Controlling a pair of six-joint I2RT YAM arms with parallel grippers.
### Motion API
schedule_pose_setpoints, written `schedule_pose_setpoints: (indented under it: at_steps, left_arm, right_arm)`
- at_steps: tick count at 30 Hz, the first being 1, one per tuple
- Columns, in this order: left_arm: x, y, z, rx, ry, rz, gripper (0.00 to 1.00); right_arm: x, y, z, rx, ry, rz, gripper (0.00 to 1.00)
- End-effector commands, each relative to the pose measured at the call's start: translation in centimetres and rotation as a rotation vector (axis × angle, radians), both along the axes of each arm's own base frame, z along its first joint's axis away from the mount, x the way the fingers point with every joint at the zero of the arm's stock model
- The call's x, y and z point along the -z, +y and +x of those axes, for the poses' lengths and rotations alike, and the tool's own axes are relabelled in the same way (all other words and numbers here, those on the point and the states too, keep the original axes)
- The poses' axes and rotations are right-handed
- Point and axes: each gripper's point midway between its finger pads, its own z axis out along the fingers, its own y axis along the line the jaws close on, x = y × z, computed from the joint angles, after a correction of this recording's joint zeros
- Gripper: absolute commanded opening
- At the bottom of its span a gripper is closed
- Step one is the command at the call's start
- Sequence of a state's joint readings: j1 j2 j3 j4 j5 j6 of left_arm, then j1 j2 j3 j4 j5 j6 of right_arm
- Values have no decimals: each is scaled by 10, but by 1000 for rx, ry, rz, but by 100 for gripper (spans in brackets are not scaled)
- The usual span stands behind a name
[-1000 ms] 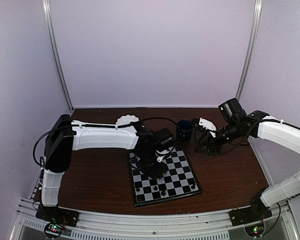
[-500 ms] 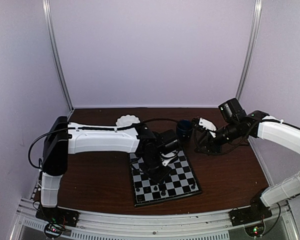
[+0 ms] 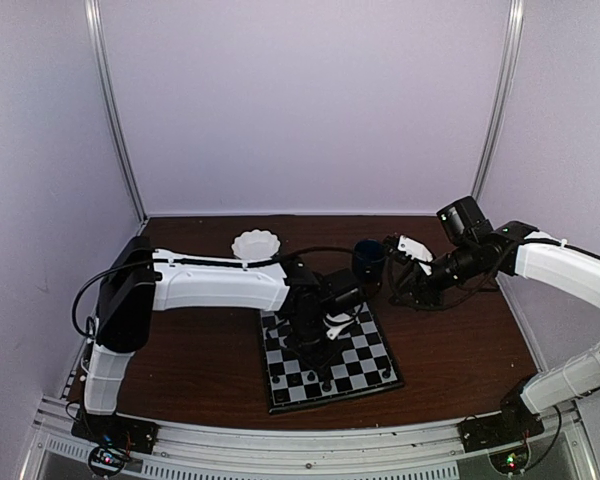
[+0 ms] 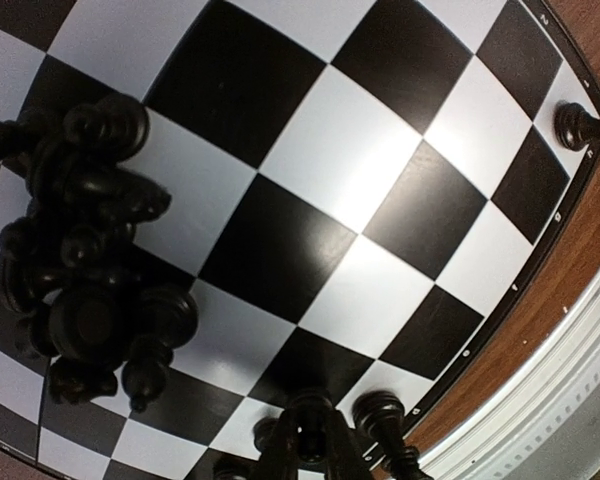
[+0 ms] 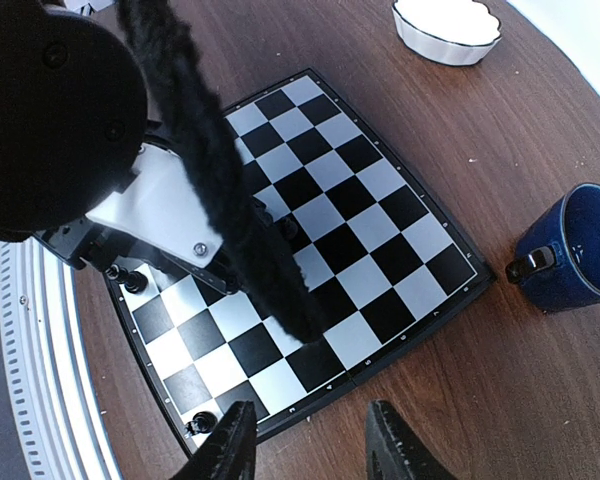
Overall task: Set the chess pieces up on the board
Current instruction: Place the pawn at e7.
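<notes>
The board [image 3: 368, 348] lies at the table's middle front, checked black and white. My left gripper [image 4: 310, 442] hangs low over its near edge, shut on a small black chess piece [image 4: 311, 420] that stands upright between the fingers. Right beside it another black piece [image 4: 379, 412] stands on an edge square. A heap of several chess pieces [image 4: 80, 250] lies tumbled on the board's squares to the left in the left wrist view. One more piece [image 4: 576, 124] stands at a corner. My right gripper [image 5: 308, 450] hovers open beyond the board's far right side, nothing between its fingers.
A dark blue mug [image 3: 368, 258] stands behind the board, close to the right gripper [image 3: 402, 250]. A white scalloped bowl [image 3: 255, 245] sits at the back left. The metal rail [image 4: 570, 400] runs along the table's near edge. Brown tabletop [image 3: 460, 340] lies right of the board.
My left gripper has moved right and toward the near edge of the board with the piece held. The right arm has not moved.
</notes>
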State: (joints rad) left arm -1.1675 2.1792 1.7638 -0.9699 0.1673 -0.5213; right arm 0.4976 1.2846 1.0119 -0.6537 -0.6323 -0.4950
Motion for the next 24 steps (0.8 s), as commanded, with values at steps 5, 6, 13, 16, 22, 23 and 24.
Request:
schedule_pose_setpoints:
  at_steps: [5,6,13,16,22,23,24]
  left_arm:
    - [-3,-10,2,18,10,-28,10]
    - [-3,-10,2,18,12,-27,10]
    - [1,-10,1,21,17,-22,10]
    - [2,-10,1,20,19,-19,15]
    - [-10,-11,4,21,-2,-25,22]
    - [-15,-11,5,21,-8,-32,22]
    - [-21,-11,6,20,-18,-40,22]
  right_arm:
    - [-2,-1,1,-6,-18,9,39]
    - [-2,-1,1,-5,-17,8,39]
    - [-3,-1,0,-5,-18,9,39]
    - [-3,-1,1,-5,-17,10,39]
    - [-4,-1,1,-4,-21,10,39]
    - [-4,-1,1,-4,-20,10,39]
    - [-4,-1,1,-5,-20,12,39]
